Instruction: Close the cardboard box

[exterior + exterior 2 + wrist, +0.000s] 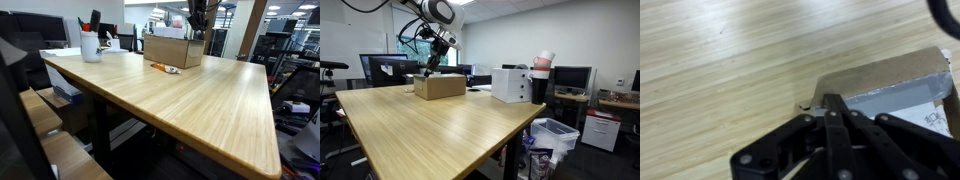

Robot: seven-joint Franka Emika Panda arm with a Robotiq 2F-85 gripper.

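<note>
The cardboard box stands at the far end of the wooden table; it also shows in an exterior view. It is plain brown and low. My gripper hangs just over the box's top edge, seen too in an exterior view. In the wrist view the black fingers meet in a point at the box's near edge. A brown flap lies beyond them, with a grey shaded surface below it. I cannot tell whether the fingertips touch the box.
A white cup with pens stands at the table's far corner. A small orange object lies in front of the box. A white box-shaped thing and stacked cups stand on the table. Monitors stand behind.
</note>
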